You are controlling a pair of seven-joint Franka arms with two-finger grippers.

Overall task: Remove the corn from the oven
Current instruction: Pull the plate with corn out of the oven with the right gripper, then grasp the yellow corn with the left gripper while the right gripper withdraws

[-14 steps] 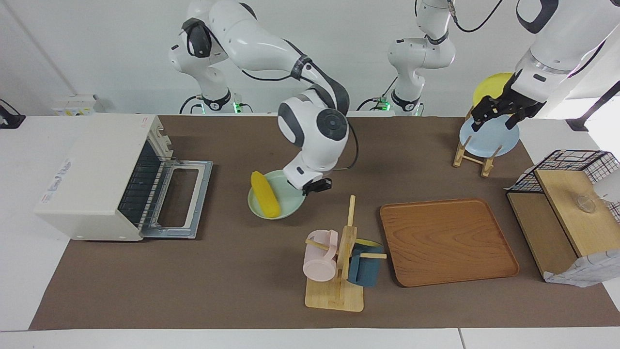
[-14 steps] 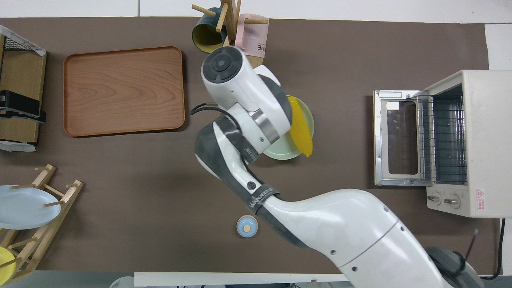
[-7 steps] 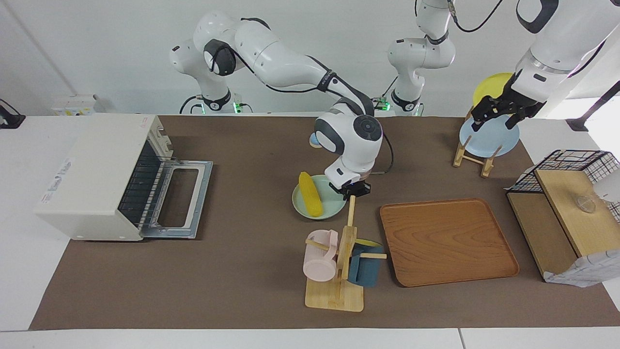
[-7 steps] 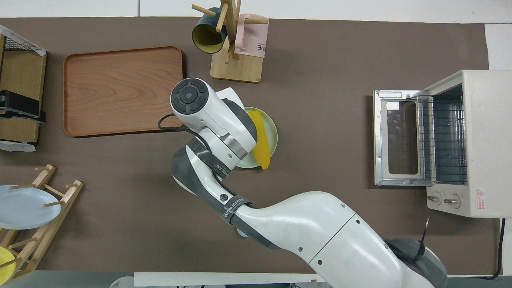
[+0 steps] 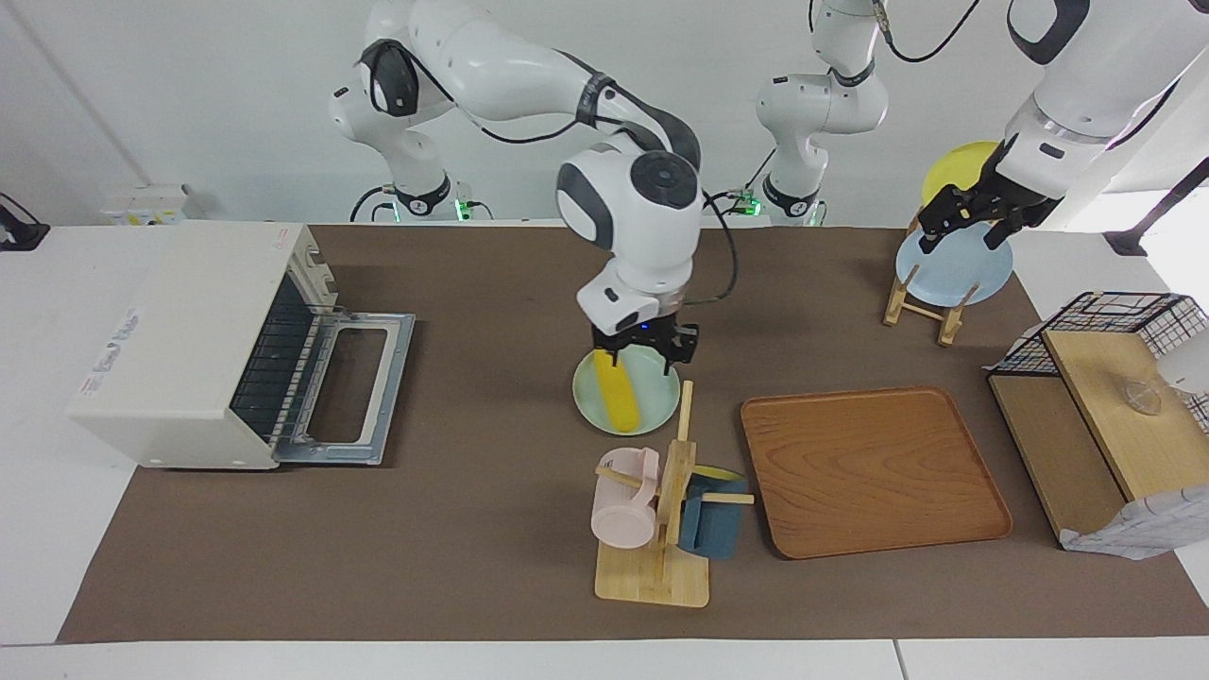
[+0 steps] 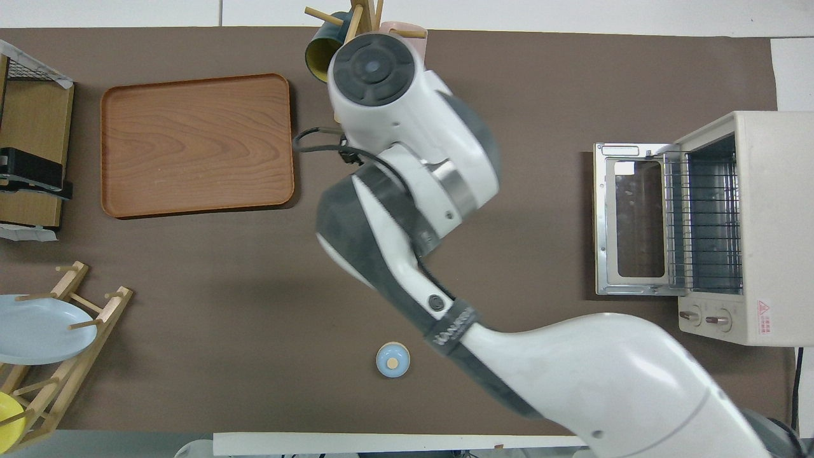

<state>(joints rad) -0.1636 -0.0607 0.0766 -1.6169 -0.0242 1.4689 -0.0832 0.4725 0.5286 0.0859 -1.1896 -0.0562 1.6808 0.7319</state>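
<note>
The corn (image 5: pixel 619 399) lies on a pale green plate (image 5: pixel 661 387) on the table mat, between the oven (image 5: pixel 179 331) and the wooden tray, just nearer to the robots than the mug tree. The oven stands at the right arm's end of the table with its door (image 5: pixel 354 387) folded down and its rack bare; it also shows in the overhead view (image 6: pixel 731 229). My right gripper (image 5: pixel 645 354) is open and hangs high over the plate, apart from the corn. In the overhead view the right arm hides plate and corn. My left gripper (image 5: pixel 962 219) waits over the plate rack.
A mug tree (image 5: pixel 661 510) with a pink and a blue mug stands close to the plate. A wooden tray (image 5: pixel 869 467) lies beside it. A plate rack (image 5: pixel 930 297) holds a light blue and a yellow plate. A wire shelf (image 5: pixel 1096 397) stands at the left arm's end. A small blue knob (image 6: pixel 392 359) sits near the robots.
My right gripper moved the green plate with the corn away from the oven toward the tray, let go of its rim and rose above it. The left arm has not moved.
</note>
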